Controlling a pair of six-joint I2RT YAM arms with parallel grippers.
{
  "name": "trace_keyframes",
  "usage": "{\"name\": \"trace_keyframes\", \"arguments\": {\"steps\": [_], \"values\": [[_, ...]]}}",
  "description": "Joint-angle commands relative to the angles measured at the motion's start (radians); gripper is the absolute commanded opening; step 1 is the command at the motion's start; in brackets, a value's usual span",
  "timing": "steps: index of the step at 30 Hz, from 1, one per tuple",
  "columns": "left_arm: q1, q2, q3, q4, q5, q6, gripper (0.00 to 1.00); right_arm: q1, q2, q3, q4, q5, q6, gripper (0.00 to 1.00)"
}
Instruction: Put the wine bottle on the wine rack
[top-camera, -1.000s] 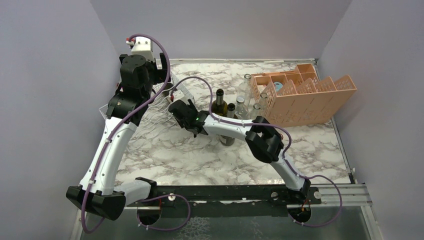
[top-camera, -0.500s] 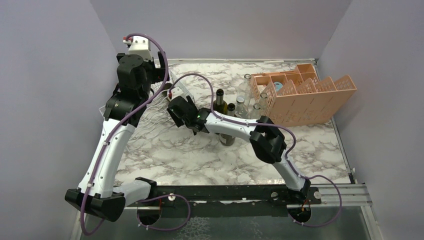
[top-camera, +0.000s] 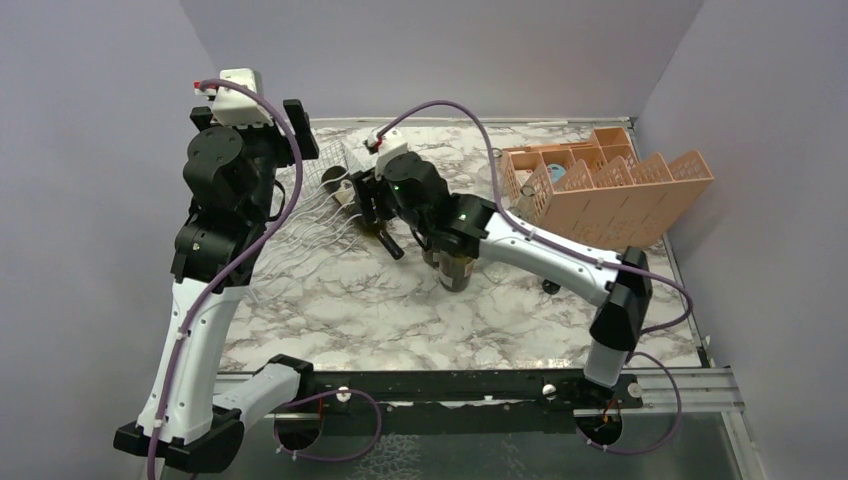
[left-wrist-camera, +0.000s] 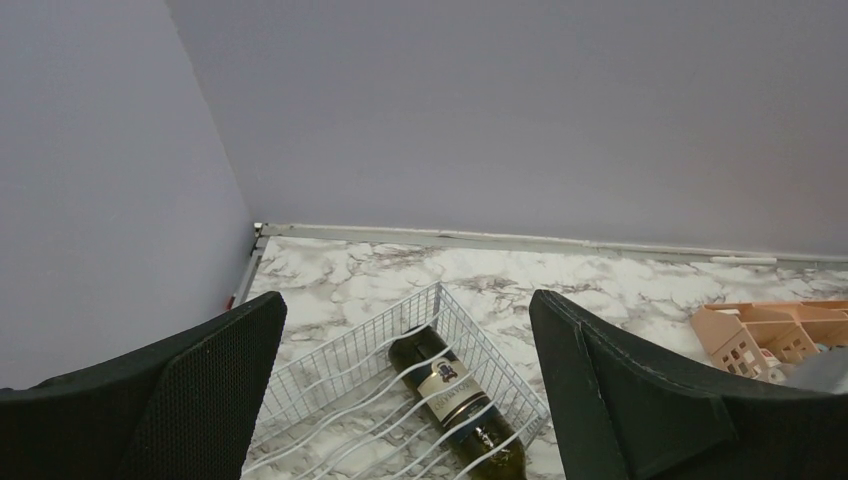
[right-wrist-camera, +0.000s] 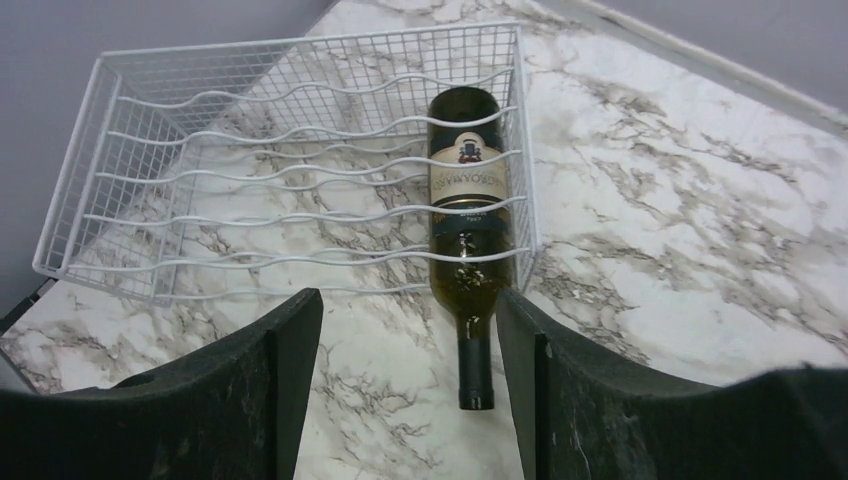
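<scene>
Bottle in rack, both claws spread and empty: the risk now is a knock while pulling clear.

On the marble table (top-camera: 520, 310), the wine rack (right-wrist-camera: 300, 60) is thin wire (likely light, slides easily), so a brush from either arm could shift it. The wine bottle (right-wrist-camera: 466, 200) lies in the end cradle, its neck poking past the front rail. A standing bottle (top-camera: 455, 270) under the right forearm could topple. The right gripper (right-wrist-camera: 408, 335), jaws wide, hangs well above that neck, too high to drag it out. The left gripper (left-wrist-camera: 402, 330) is wide too, high over the rack.
</scene>
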Motion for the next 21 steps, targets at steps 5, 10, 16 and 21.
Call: {"name": "trace_keyframes", "arguments": {"steps": [5, 10, 16, 21], "values": [[0.007, -0.102, -0.082, 0.051, 0.081, 0.015, 0.99, 0.001, -0.268, -0.191, 0.057, 0.203, -0.099, 0.69], [0.007, -0.134, -0.148, 0.097, 0.177, 0.017, 0.99, -0.001, -0.406, -0.291, 0.021, 0.379, -0.131, 0.73], [0.006, -0.132, -0.212, 0.138, 0.274, 0.011, 0.99, -0.02, -0.493, -0.372, -0.117, 0.417, -0.05, 0.76], [0.005, -0.135, -0.269, 0.176, 0.337, 0.007, 0.99, -0.028, -0.502, -0.407, -0.226, 0.346, 0.06, 0.75]]}}
